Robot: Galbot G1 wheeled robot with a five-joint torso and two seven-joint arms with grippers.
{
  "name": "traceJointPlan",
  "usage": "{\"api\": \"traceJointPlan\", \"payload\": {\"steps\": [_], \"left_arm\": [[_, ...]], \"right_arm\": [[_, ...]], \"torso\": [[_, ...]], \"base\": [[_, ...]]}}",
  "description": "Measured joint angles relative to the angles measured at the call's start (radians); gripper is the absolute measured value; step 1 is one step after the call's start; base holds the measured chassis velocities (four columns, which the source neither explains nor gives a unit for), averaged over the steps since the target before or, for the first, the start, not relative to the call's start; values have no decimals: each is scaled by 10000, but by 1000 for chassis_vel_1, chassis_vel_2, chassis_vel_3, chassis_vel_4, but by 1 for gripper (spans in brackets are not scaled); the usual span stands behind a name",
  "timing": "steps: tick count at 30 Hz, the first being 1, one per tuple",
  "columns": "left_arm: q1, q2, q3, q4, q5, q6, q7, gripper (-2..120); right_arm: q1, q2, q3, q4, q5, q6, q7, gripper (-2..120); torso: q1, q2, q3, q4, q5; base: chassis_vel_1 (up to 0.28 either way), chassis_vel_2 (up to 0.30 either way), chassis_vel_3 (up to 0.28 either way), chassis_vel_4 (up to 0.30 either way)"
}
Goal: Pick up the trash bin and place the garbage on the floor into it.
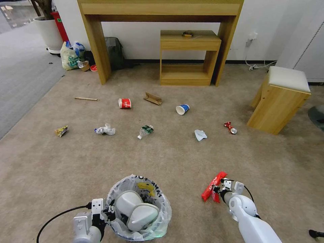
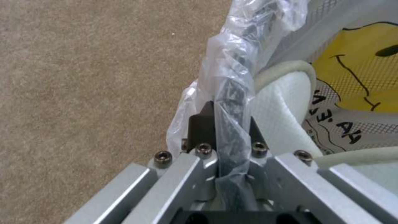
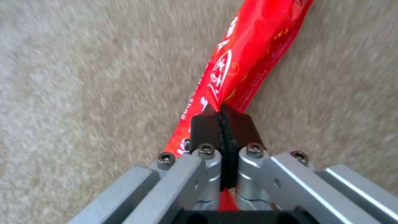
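Head view puts the trash bin (image 1: pixel 139 207) right in front of you, low and just left of centre on the beige floor (image 1: pixel 175 158). Your left gripper (image 1: pixel 108 212) is clamped on the bin's left rim, jaws closed over the crinkly bag liner and the black edge beneath; your left wrist view shows the plastic pinched between the pads. Two white slippers (image 1: pixel 136 211) lie inside the bin, against the liner's yellow smiley print.

To the right of the bin, apart from it, your right gripper (image 1: pixel 217 189) is pinched shut on a red wrapper (image 1: pixel 212 187), which sticks out past the fingertips towards the bin's side.

Beyond the bin you have a near row of garbage: a yellow wrapper (image 1: pixel 61 130) far left, a crumpled white-and-blue wrapper (image 1: pixel 105 130), a crushed bottle (image 1: pixel 145 131) straight ahead, white crumpled paper (image 1: pixel 200 135) and a crushed red can (image 1: pixel 230 128) to the right. Farther from the bin lie a stick (image 1: pixel 85 99), a red cup (image 1: pixel 125 103), a cardboard scrap (image 1: pixel 153 98) and a blue cup (image 1: pixel 182 109), all on their sides or flat.
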Motion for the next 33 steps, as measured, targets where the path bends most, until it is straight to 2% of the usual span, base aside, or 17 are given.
{"api": "traceJointPlan", "payload": {"steps": [3, 8, 11, 13, 15, 17, 19, 21, 26, 28, 29, 31, 32, 33], "left_arm": [[-27, 15, 6, -4, -16, 0, -5, 0], [-59, 64, 4, -14, -38, 6, -15, 0], [-84, 86, 11, -19, -45, 21, -39, 0], [-91, 86, 19, -18, -46, 26, -41, 0], [-124, 54, 49, -7, -32, 39, -70, 0], [-125, 47, 54, -5, -28, 39, -72, 0], [-116, -30, 77, 4, 17, 40, -74, 0], [-105, -62, 55, 4, 30, 39, -78, 0], [-88, -93, 7, 2, 32, 25, -78, 0], [-114, -118, -41, 5, 32, 19, -78, 0], [-114, -118, -41, 5, 32, 19, -78, 0], [-184, -130, -56, 18, 25, 104, -90, 0], [-184, -130, -56, 18, 25, 104, -90, 0], [-232, -125, -35, 18, 15, 207, -143, 0]], "right_arm": [[-528, -159, 399, 1194, -688, 194, -122, 0], [-1009, -536, 731, 2379, -1103, 307, -503, 0], [-1217, -1132, 908, 3615, -1380, 437, -1176, 0], [-1224, -1265, 918, 3845, -1435, 485, -1373, 0], [-1009, -1997, 733, 4920, -1627, 757, -2729, 0], [-969, -2048, 704, 4986, -1633, 782, -2837, 0], [-2, -2718, -70, 5725, -1752, 1216, -4433, 0], [722, -2965, -814, 5998, -1768, 1437, -5183, 0], [1433, -3136, -1713, 6334, -1786, 1464, -6047, 0], [2108, -3276, -2963, 6688, -1890, 1534, -6537, 0], [2108, -3276, -2963, 6688, -1890, 1534, -6537, 0], [2637, -3291, -4107, 6987, -1898, 1662, -6583, 0], [2637, -3291, -4107, 6987, -1898, 1662, -6583, 0], [2874, -3285, -4625, 7135, -1898, 1683, -6593, 0]], "torso": [[0, 0, 0, -1, -2], [0, 0, 0, -2, 2], [-1, 1, -1, -4, -7], [-1, 0, -2, -3, -8], [-1, 0, -1, -4, -1], [-1, 1, -1, -4, -1], [0, 1, -1, 3, -3], [0, 1, 0, 2, -1], [0, 1, 0, 2, -4], [0, 1, 0, 0, -4], [0, 1, 0, 0, -4], [0, 1, 0, 1, -2], [0, 1, 0, 1, -2], [0, 1, 0, -1, -5]], "base": [[0, 0, 0, 0], [0, 0, 0, 0], [0, 0, 0, 0], [0, 0, 0, 0], [0, 0, 0, 0], [0, 0, 0, 0], [0, 0, 0, 0], [0, 0, 0, 0], [0, 0, 0, 0], [0, 0, 0, 0], [0, 0, 0, 0], [0, 0, 0, 0], [0, 0, 0, 0], [0, 0, 0, 0]]}}
